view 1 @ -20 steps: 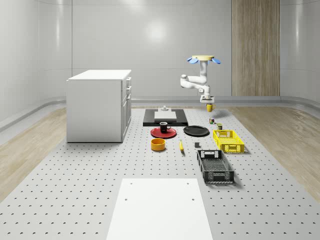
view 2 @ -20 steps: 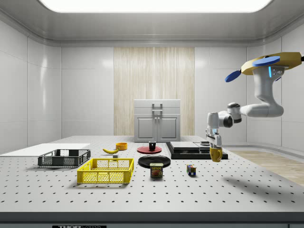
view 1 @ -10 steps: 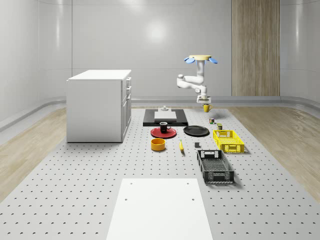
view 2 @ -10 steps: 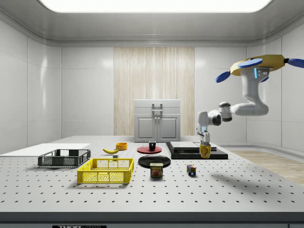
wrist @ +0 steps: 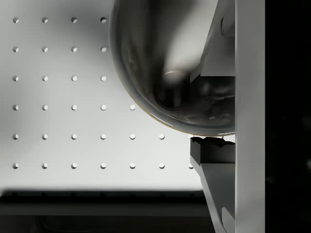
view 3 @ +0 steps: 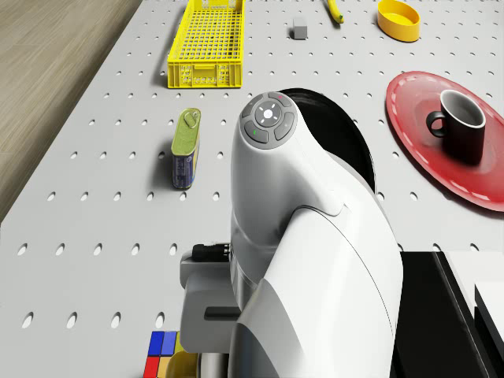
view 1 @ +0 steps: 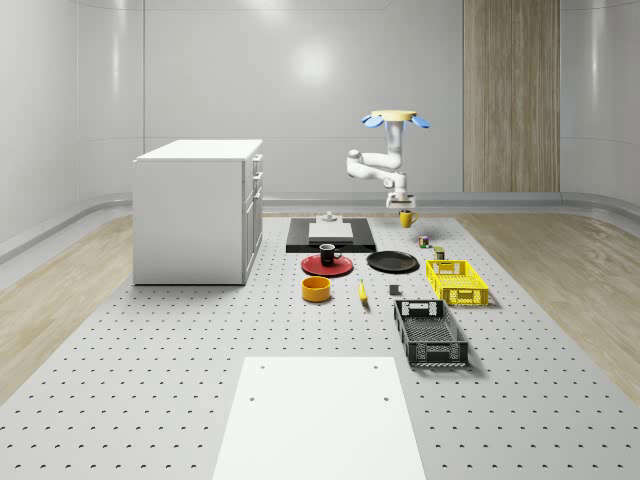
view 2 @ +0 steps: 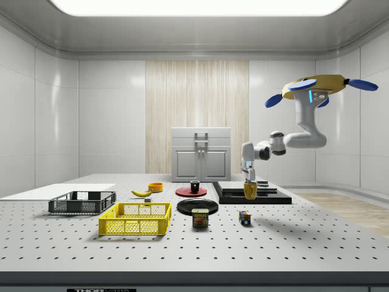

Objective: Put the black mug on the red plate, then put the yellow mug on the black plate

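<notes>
1. Mug handling: the yellow mug [view 2: 250, 191] is hanging in the air from the gripper [view 2: 248, 180], clear of the surface [view 2: 304, 243], just off the near edge of the black slab [view 2: 267, 198] in the side view. The fingers are pinching its rim, one inside the bowl in the wrist view.
2. Drone [view 1: 396, 118] is hovering above the far end of the surface, beyond the black plate [view 1: 392, 262], which is lying well apart from the mug in the whole-scene view.
3. Black mug [view 3: 461, 126] is already sitting on the red plate [view 3: 417, 110], so the first half looks done.
4. Judging by its look: rigid, glossy, likely ceramic, light enough for a rim pinch but slick; a tilt could be letting it swing or slip. The wall opposite the handle seems the safest hold.
5. Plates are looking flat, round and shallow-rimmed; the surface is matte grey, perforated with a regular grid of holes.
</notes>
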